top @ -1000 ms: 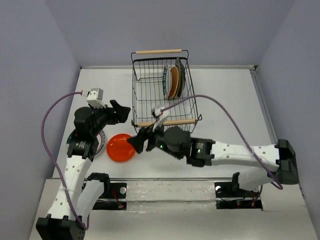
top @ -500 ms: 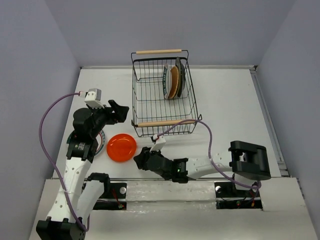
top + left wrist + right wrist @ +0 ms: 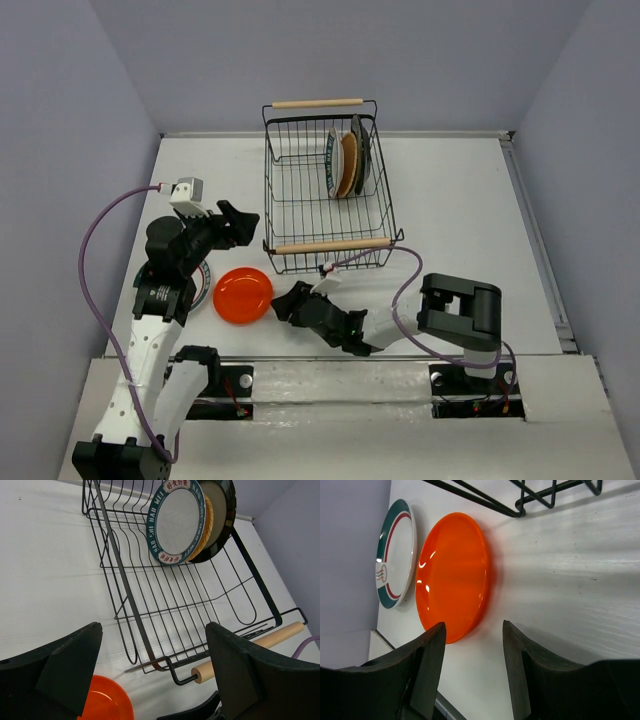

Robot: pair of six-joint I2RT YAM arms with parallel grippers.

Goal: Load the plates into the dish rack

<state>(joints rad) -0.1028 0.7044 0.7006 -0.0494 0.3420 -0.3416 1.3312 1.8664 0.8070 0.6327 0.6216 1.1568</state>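
Orange plate (image 3: 243, 294) flat on the table (image 3: 450, 200), just in front of the dish rack (image 3: 296, 195) near its front-left corner; same spot as before. Right gripper (image 3: 283, 305) has dropped from up near the rack's front wooden handle (image 3: 330, 244) a second ago to low at the plate's right edge. Its elbow has folded back in toward its base. Wrist view: right fingers (image 3: 427, 665) moderately spread, nothing between them, plate rim ahead; contact unclear. Left gripper (image 3: 240, 222) unchanged, hovering left of the rack, spread wide and empty, facing into the rack in its wrist view.

Other stuff: teal-rimmed white plate (image 3: 203, 280) flat on the table beside the orange one, mostly hidden under the left arm from above. Upright in the rack's far right end are another teal-rimmed plate (image 3: 179, 522), a tan plate (image 3: 207, 517) and a black-rimmed plate (image 3: 222, 510), packed close. Purple cable (image 3: 400, 270) loops over the right arm near the rack's front.
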